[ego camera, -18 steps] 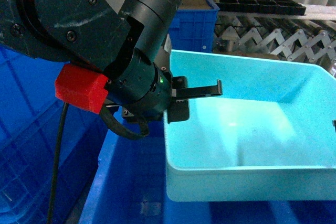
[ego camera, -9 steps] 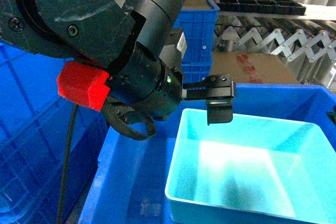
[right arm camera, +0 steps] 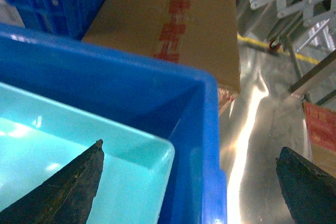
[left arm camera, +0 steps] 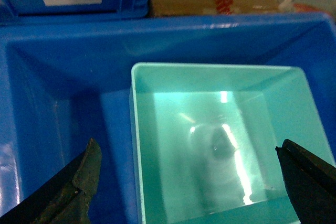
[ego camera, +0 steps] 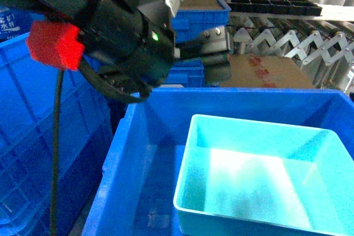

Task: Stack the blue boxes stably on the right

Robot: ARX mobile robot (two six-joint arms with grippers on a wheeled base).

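Both wrist views show the cardboard box (right arm camera: 173, 30) at upper centre; pale turquoise tub (ego camera: 260, 175) sits empty; both hands gape wide

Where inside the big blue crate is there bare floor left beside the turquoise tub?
Bare floor lies between the blue crate's left wall and the turquoise tub, plus a narrower strip behind the tub. On the right, tub and crate wall crowd close together.

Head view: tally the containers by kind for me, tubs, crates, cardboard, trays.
Turquoise tub: 1
Blue crates: 4, the one holding the tub, one at left, two stacked behind
Cardboard box: 1
Black tray: 1
Total: 7
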